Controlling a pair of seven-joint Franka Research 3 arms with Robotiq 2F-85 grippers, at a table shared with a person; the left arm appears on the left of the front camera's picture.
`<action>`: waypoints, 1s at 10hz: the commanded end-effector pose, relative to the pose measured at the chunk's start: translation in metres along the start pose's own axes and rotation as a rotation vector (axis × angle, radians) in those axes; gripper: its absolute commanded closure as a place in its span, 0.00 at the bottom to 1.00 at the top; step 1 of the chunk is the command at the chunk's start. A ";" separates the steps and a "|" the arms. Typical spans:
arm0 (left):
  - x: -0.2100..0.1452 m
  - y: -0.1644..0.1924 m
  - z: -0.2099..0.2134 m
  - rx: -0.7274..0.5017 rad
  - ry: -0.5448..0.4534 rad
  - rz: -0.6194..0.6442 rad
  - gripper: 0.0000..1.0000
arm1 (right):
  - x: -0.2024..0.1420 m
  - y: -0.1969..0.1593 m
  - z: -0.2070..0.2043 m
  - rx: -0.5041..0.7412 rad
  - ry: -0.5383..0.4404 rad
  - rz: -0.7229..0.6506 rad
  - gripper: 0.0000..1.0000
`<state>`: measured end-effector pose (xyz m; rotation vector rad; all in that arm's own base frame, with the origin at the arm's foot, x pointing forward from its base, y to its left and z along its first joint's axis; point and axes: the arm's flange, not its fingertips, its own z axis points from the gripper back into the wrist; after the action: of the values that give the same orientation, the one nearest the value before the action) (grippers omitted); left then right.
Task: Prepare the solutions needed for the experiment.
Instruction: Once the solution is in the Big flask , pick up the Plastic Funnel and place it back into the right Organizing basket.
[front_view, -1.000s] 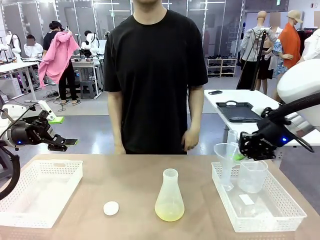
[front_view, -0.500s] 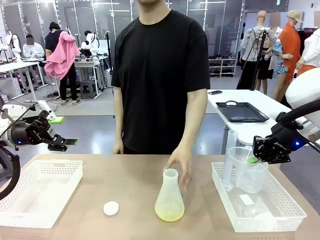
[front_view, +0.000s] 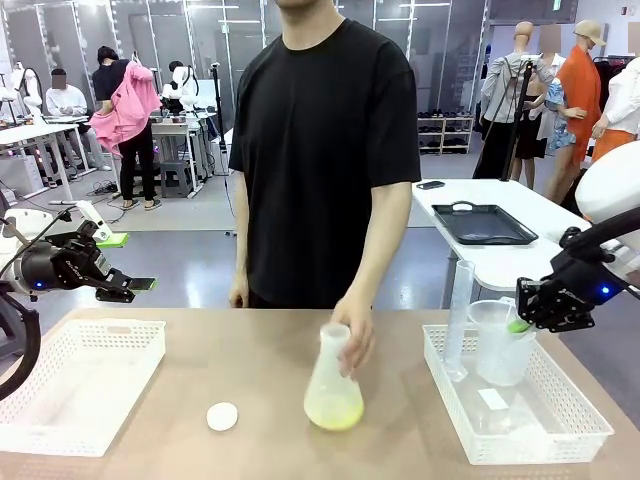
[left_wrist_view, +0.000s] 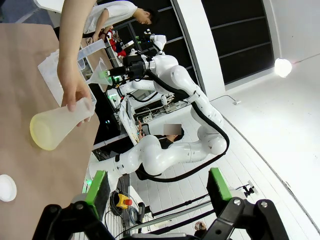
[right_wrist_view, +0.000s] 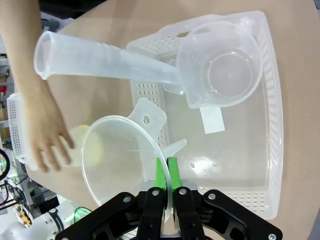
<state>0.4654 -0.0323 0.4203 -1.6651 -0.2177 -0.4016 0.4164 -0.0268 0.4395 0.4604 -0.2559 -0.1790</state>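
Furthest left, a white basket (front_view: 80, 385) sits on the tabletop (front_view: 260, 350), with the left fingers (left_wrist_view: 157, 186) raised near it, spread wide and holding nothing. Next lies a small white cap (front_view: 222, 416), then a frosted flask (front_view: 330, 370), tilted and gripped at its neck by a person's hand (front_view: 355, 338); the solution (front_view: 333, 410), pale yellow-green, pools in its base. Rightward, the right fingers (right_wrist_view: 166, 167) pinch a clear funnel (right_wrist_view: 115, 165) by its rim above a second basket (front_view: 540, 435) holding a cylinder (front_view: 458, 320) and a beaker (front_view: 500, 350)

Front camera faces across table (front_view: 260, 350); 3 views share person's hand (front_view: 355, 338).
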 end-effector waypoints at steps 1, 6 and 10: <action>0.001 -0.001 -0.001 -0.001 0.001 -0.008 0.00 | 0.001 -0.001 -0.002 -0.041 0.056 -0.029 0.97; 0.001 -0.001 -0.001 -0.001 0.001 -0.008 0.00 | -0.005 0.002 -0.025 -0.110 0.188 -0.030 0.97; 0.001 -0.001 -0.001 -0.001 0.001 -0.008 0.00 | -0.001 0.009 -0.031 -0.145 0.203 -0.042 0.74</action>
<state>0.4654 -0.0323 0.4203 -1.6651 -0.2177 -0.4016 0.4185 -0.0076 0.4127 0.3661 -0.0587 -0.1608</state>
